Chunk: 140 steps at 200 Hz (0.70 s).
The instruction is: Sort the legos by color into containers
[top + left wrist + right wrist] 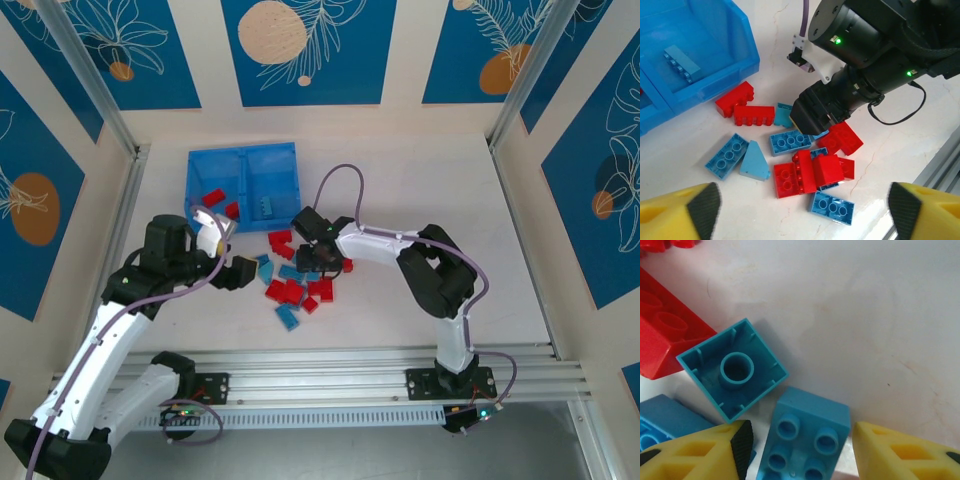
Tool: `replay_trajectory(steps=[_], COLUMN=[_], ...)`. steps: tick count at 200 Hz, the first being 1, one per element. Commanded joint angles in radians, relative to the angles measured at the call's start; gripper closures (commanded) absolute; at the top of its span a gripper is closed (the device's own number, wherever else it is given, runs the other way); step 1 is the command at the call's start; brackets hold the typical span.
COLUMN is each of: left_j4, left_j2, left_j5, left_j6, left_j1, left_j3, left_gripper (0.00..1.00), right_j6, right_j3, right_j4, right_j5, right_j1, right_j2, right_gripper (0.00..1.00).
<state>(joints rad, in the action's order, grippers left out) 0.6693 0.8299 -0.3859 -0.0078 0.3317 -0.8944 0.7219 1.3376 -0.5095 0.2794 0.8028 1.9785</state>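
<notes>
The blue tray (243, 158) stands at the back left. Two red legos (210, 197) lie in its left compartment and a teal one (264, 207) in its right compartment (715, 30). Loose red and light blue legos (295, 285) are heaped in mid-table. My right gripper (318, 262) is down on the heap's far edge. Its yellow fingers (695, 452) straddle a light blue brick (807, 440), with a gap showing at the left pad. My left gripper (802, 210) hangs wide open above the heap's near-left side, holding nothing.
An upturned teal brick (732, 370) and a red brick (660, 335) lie just beyond the straddled one. The right arm's black wrist (865, 55) looms over the heap's far side. An aluminium rail (330, 365) runs along the table's near edge, and walls close in the other sides.
</notes>
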Motion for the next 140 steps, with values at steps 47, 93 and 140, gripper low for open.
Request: replay_trajectory(steps=[47, 93, 140], left_j4=[-0.041, -0.097, -0.122], left_j2=[-0.013, -0.067, -0.134], left_j5=[-0.024, -0.107, -0.025], left_j6=[0.010, 0.014, 0.021], left_j1=[0.004, 0.004, 0.004], left_j3=[0.015, 0.039, 0.059], left_gripper=[0.00, 0.00, 0.00], right_j6=[0.063, -0.019, -0.292], right_j3=[-0.025, -0.063, 0.102], right_j4=[-0.010, -0.004, 0.142], right_j5=[0.023, 0.178, 0.249], right_j1=[0.001, 0.040, 0.147], right_j2=[-0.028, -0.272, -0.260], right_gripper=[0.65, 0.66, 0.66])
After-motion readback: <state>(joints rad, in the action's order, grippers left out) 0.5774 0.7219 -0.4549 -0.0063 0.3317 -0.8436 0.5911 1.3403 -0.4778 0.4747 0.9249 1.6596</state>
